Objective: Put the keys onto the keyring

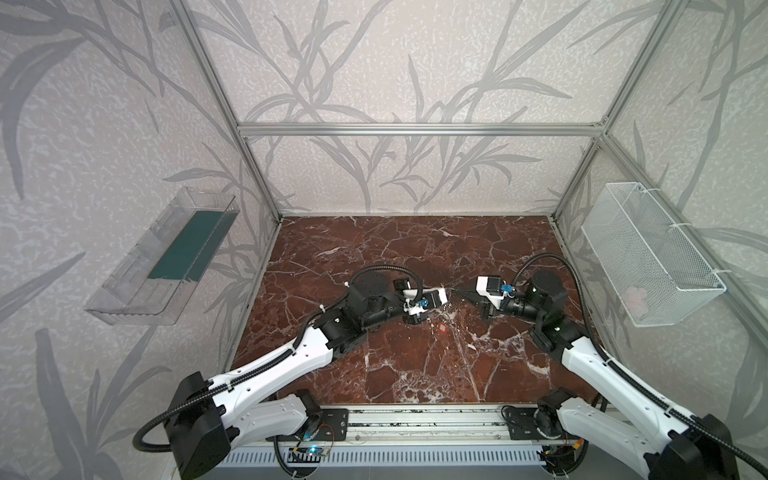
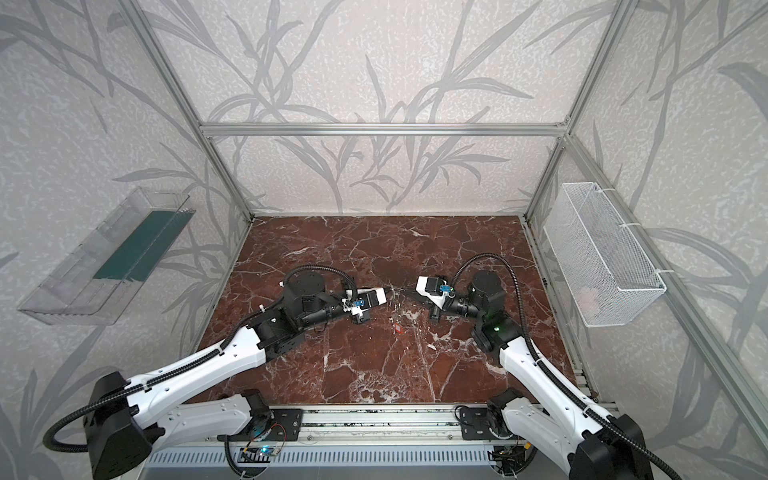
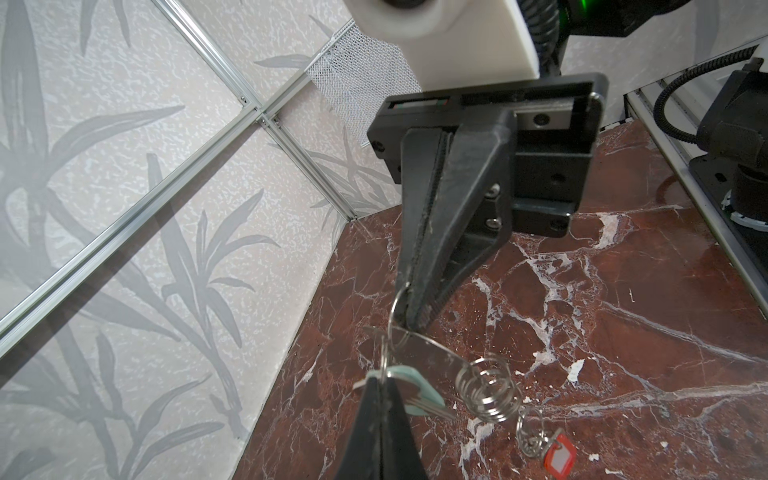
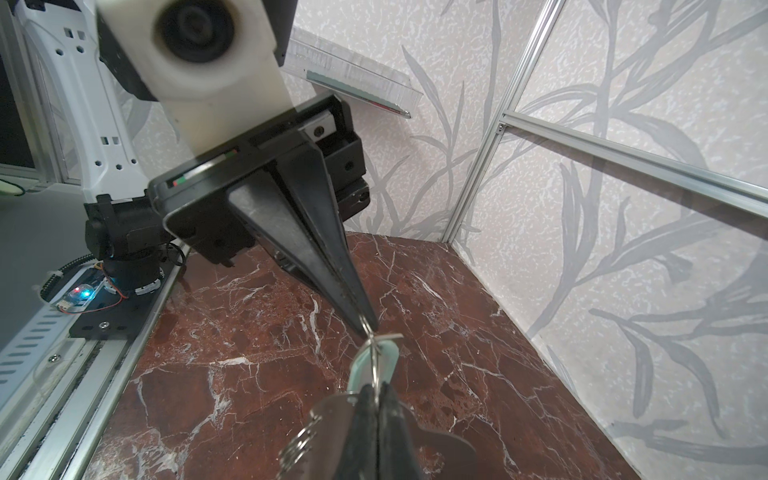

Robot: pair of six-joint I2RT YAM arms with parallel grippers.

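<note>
Reaching in from the near edge over the marble worktop [image 1: 374,257], the left arm [image 1: 266,365] and right arm [image 1: 602,365] bring their tips together near the middle, above the surface. The left fingers [image 3: 368,424] are pressed fully together, and the left wrist view shows them pinching the white-tag key [image 3: 419,397] by its wire ring, the silver blade poking out beside them. The right fingers [image 4: 361,432] are likewise closed tight, clamped on the edge of the keyring [image 4: 436,444], a flat grey metal plate held between the two arms, off the worktop. In the left wrist view a thin wire ring [image 3: 397,305] sits at the right fingertips, just beside the plate's end; whether it is pinched along with the plate I cannot tell. A wire coil [image 3: 488,395] hangs at the plate's lower side. Below the coil, on a small ring, dangles the red-tag key [image 3: 559,457]; in both top views this key shows as a red speck just nearer than the meeting fingertips, and whether it touches the worktop I cannot tell
</note>
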